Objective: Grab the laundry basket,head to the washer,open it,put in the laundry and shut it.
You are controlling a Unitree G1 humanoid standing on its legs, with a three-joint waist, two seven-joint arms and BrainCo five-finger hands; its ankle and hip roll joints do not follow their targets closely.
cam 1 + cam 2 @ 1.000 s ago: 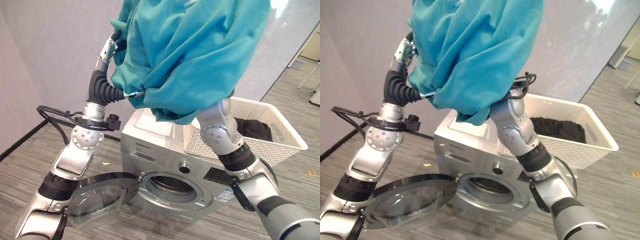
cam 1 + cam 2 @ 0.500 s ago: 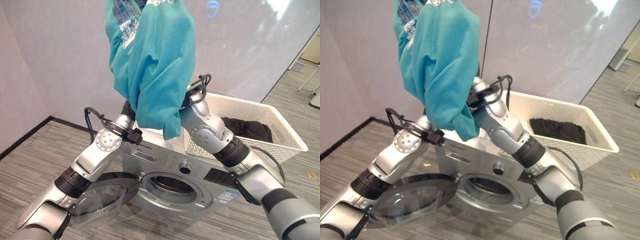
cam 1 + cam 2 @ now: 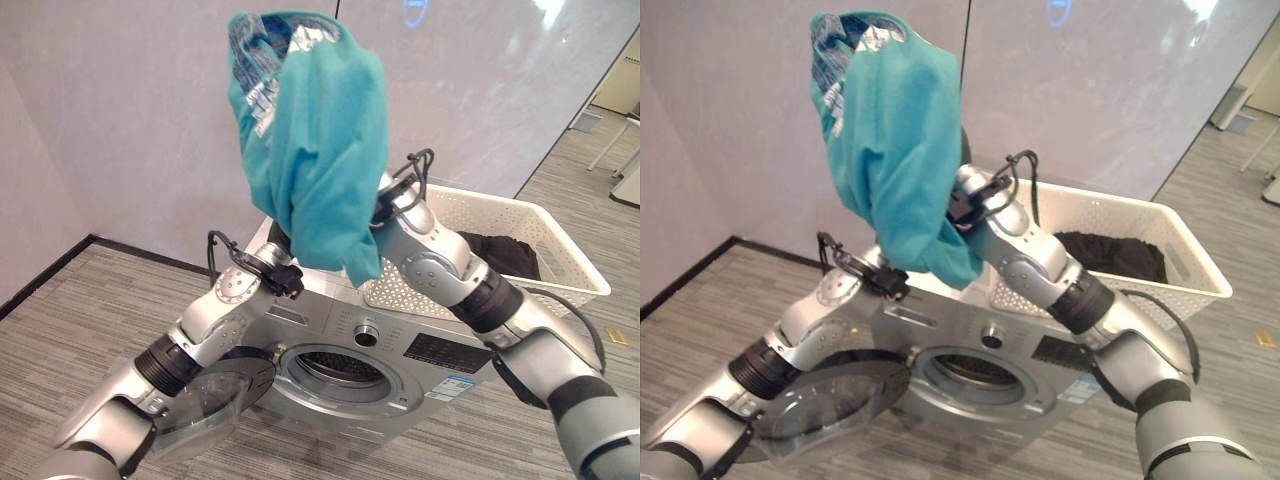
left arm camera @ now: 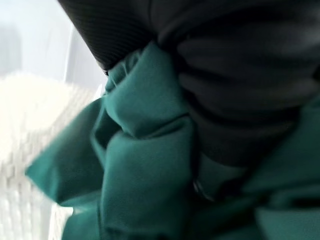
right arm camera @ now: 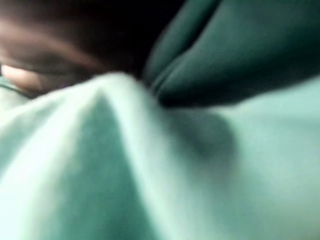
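Teal shirt (image 3: 315, 150) hangs bunched above the silver washer (image 3: 360, 345), held up by my right hand, my left hand lower on the shirt; I cannot tell either hand's finger state under the cloth. Washer door (image 3: 205, 400) stands open; white laundry basket (image 3: 540, 235) sits on the washer top with dark laundry (image 3: 505, 255) inside.

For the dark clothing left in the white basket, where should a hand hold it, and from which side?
Grip the dark clothing at the raised middle of its heap, coming from above: the white basket walls surround it and only the top is open. The heap looks loose, so a bunch should gather easily.
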